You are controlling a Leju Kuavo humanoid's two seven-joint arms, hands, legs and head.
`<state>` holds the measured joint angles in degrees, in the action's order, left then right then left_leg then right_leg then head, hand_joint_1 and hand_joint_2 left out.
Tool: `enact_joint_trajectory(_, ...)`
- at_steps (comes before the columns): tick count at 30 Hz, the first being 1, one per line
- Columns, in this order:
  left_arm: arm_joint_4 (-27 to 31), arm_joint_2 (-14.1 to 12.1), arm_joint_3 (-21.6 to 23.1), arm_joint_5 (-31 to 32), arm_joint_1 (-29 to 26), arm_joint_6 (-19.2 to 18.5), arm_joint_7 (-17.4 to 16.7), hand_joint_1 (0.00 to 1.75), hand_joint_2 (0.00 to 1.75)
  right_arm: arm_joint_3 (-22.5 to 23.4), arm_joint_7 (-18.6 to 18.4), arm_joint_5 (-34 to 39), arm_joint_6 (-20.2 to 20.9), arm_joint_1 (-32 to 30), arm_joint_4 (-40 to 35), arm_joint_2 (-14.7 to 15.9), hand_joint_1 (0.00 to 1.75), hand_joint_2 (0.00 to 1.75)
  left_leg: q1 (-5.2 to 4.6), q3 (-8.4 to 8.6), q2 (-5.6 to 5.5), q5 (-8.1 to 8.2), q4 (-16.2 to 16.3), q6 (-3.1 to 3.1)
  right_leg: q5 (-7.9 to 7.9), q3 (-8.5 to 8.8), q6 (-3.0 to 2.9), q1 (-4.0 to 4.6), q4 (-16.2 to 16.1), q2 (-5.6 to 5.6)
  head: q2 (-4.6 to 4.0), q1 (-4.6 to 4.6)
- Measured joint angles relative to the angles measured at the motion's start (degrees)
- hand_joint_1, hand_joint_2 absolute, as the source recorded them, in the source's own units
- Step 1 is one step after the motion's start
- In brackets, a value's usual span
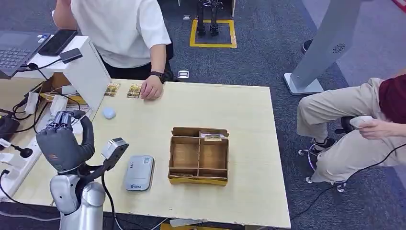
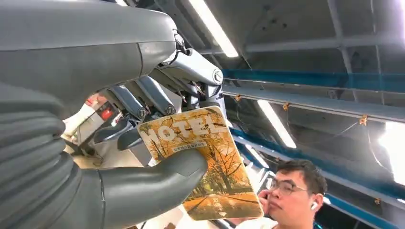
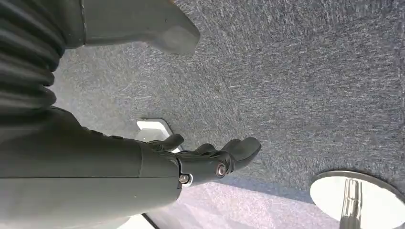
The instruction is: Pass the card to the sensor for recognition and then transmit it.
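Over the table's (image 1: 249, 124) left end, the left hand (image 1: 64, 143) is raised, clamped on a card (image 2: 205, 162).
Largest to smallest: a wooden tray (image 1: 198, 155) sits mid-table, a grey card reader (image 1: 139, 173) lies just beside the raised arm, and the orange card is pinched between thumb (image 2: 157, 179) and fingers. The right hand (image 3: 210, 160) hangs above carpet, fingers loosely apart, holding nothing.

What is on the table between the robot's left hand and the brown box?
The grey card reader lies there, flat on the table, between the left hand and the box. The head view shows it.
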<state>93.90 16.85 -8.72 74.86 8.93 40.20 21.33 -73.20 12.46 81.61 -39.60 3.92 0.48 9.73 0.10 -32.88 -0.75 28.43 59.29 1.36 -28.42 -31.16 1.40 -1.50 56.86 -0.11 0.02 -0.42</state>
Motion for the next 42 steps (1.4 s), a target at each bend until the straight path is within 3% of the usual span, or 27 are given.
enact_joint_trajectory(8, -0.17, 0.00, -3.01, 3.36, -1.49, 0.00, -1.83, 1.75, 1.75, 0.07, 0.00, 0.55, 0.00, -0.43, 0.00, 0.00, 0.00, 1.75, 0.00, 0.00, -0.01, 0.00, -0.01, 0.00, -0.01, 0.00, 0.00, 0.00, 0.00, -0.01, 0.00, 0.00)
enact_joint_trajectory(15, -3.78, -0.07, -3.89, 8.90, -4.50, 0.00, -6.01, 1.75, 1.75, 0.13, 0.11, 1.05, 0.00, -0.72, 0.00, 0.00, 0.00, 1.75, 0.00, -0.01, -0.02, 0.00, -0.01, 0.00, -0.01, 0.00, 0.00, 0.00, -0.01, -0.03, 0.00, 0.00)
enact_joint_trajectory(24, -6.18, -0.13, -3.91, 9.38, -5.64, 0.00, -6.62, 1.75, 1.75, 0.20, 0.11, 1.16, 0.00, -0.84, 0.00, 0.00, 0.00, 1.75, 0.00, 0.00, -0.02, 0.00, 0.00, 0.00, -0.01, 0.00, 0.00, 0.00, -0.01, -0.03, -0.02, 0.00)
enact_joint_trajectory(31, -11.41, -0.33, -3.91, 6.58, -6.58, 0.00, -9.18, 1.75, 1.75, 1.09, 0.26, 1.29, 0.00, -0.94, 0.00, 0.00, 0.00, 1.75, 0.00, -0.01, -0.02, 0.01, -0.01, 0.00, -0.01, -0.01, 0.00, 0.00, -0.01, -0.02, 0.00, 0.00)
enact_joint_trajectory(42, -17.14, -0.28, -3.89, 9.73, -8.10, 0.00, -11.30, 1.75, 1.75, 1.51, 0.26, 1.29, 0.00, -1.01, 0.00, 0.00, 0.00, 1.75, 0.00, 0.00, -0.02, 0.00, 0.00, 0.00, -0.01, -0.01, 0.00, 0.00, -0.02, -0.02, 0.00, 0.00)
